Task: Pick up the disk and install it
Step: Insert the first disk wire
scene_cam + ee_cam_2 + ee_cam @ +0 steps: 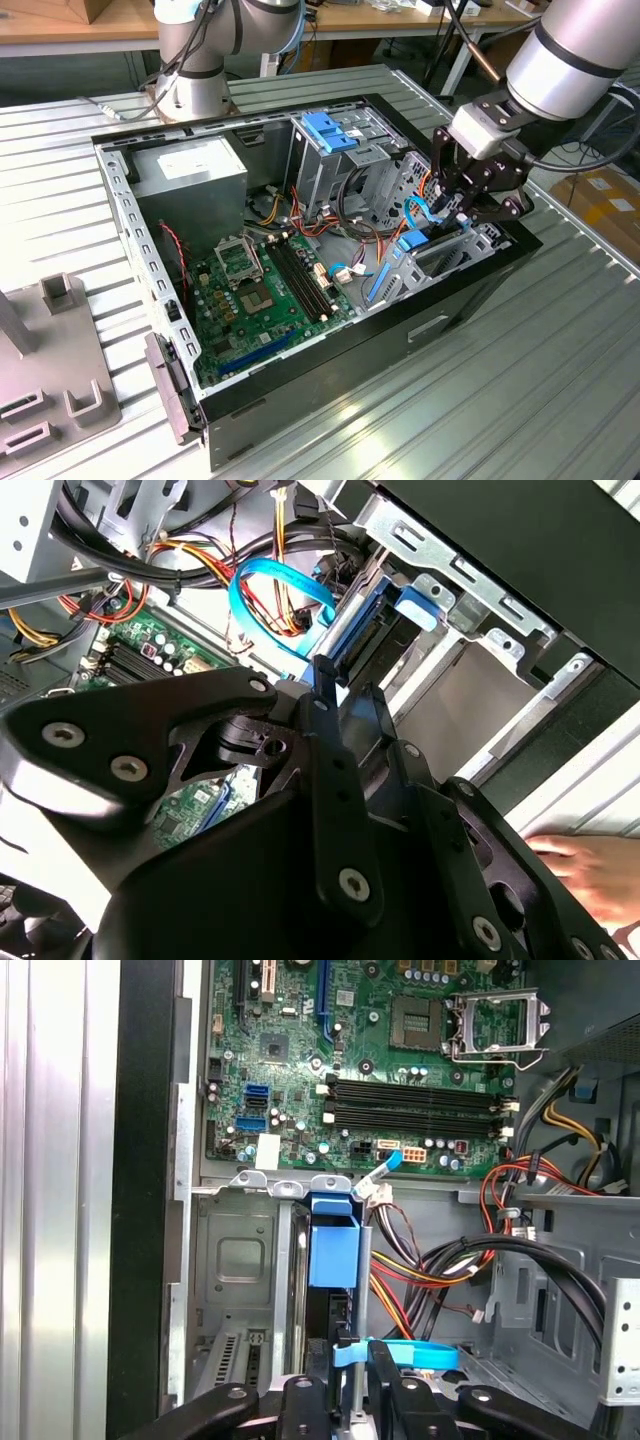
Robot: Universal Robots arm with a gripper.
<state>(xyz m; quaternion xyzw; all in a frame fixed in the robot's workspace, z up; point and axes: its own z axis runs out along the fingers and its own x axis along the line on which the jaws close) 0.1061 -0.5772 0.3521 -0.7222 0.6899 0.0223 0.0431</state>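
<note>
Ribbed metal table (pixel 560 390) is bearing an open computer case (pixel 330 385); at its three o'clock the gripper (pixel 452 213) is reaching to the disk (pixel 333 1245), grip untellable.

Silver tubular arm (pixel 560 35), black band (pixel 578 60), pale blue joint caps (pixel 178 8), white wrist block (pixel 480 128), black screw-studded linkage gripper (pixel 455 212)
</note>
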